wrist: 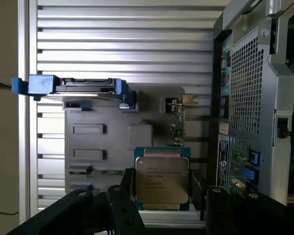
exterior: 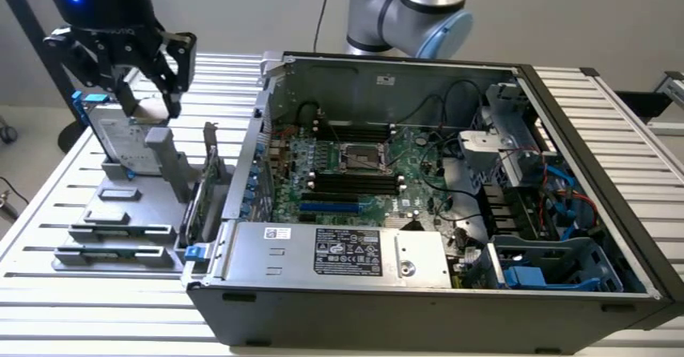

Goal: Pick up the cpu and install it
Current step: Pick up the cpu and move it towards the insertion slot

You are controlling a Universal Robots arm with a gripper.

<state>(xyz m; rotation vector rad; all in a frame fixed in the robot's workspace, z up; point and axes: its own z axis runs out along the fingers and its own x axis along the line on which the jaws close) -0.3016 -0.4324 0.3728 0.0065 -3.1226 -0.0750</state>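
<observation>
The gripper [wrist: 167, 190] is hanging with its jaws spread wide and is clamping the cpu. In the wrist view its two black fingers [wrist: 121, 196] are straddling the cpu [wrist: 161, 179]. One finger is pressing against an edge of the chip, and the other is pressing against the opposite edge. The cpu is held flat between them with its silver-grey lid facing up and a thin green border showing around it. It is hanging above the grey holder plate [wrist: 95, 149].

Further along that plate a small green circuit card [wrist: 177, 128] is standing upright. Beyond it the hard drive [wrist: 73, 87] with blue rails is sitting across the plate's far end.

In the exterior view the gripper [exterior: 126, 93] is hovering over this holder at the exterior view's left, above the slatted table [exterior: 43, 205]. The open computer case [exterior: 428, 293] is lying beside it, and the motherboard socket [exterior: 360, 158] inside is well apart from the gripper.
</observation>
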